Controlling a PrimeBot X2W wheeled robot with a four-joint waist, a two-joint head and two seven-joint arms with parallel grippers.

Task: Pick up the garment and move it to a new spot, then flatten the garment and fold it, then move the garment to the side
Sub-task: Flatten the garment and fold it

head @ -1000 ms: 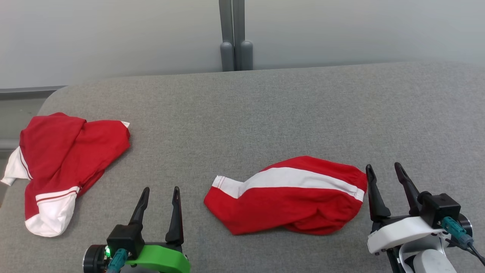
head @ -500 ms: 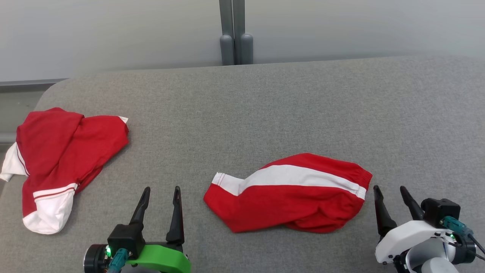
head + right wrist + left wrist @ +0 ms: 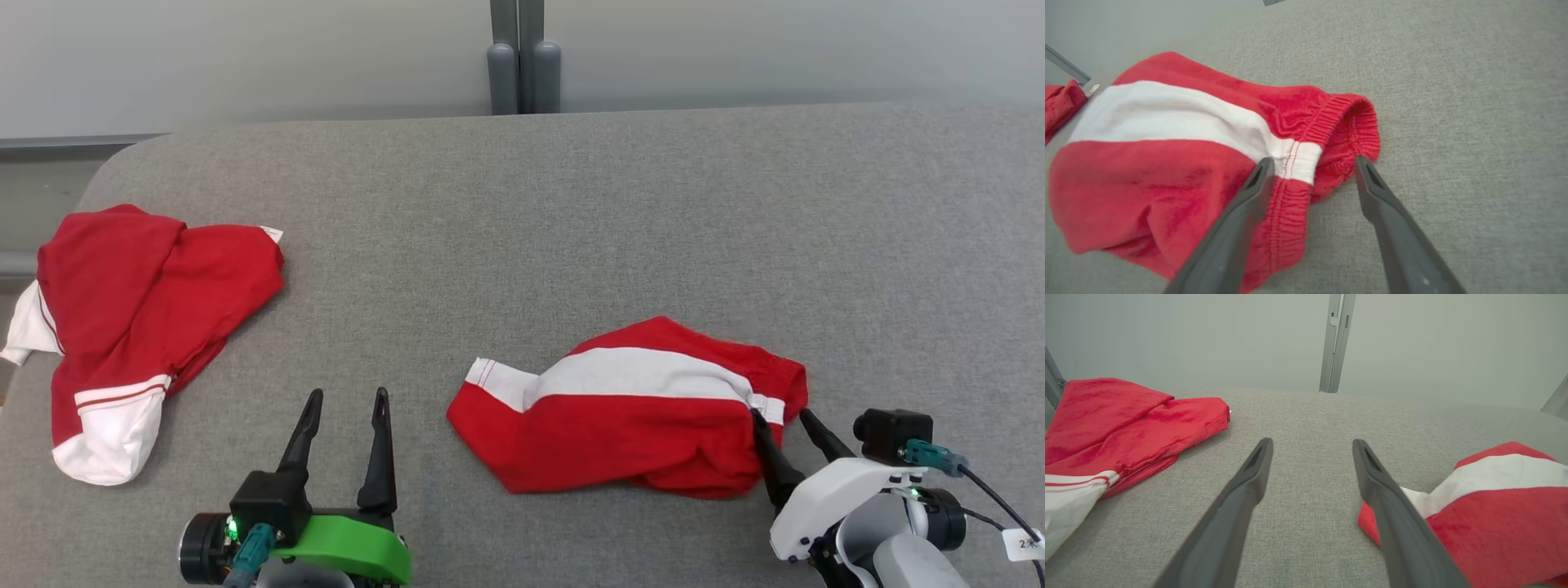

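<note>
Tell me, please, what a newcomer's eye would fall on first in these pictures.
A red garment with a white stripe lies crumpled near the middle of the grey padded surface, the open right gripper set around its elastic waistband. A second red and white garment lies bunched at the surface's left edge, and the open left gripper points at bare surface between them.

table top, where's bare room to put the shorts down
Widest bare stretch: the table's far half, between the post and both garments, plus the right end beyond the shorts. A narrower lane lies between the crumpled red garment and the shorts, ahead of the left gripper. Crowded: the left edge, and the shorts' waistband at the right gripper.
</note>
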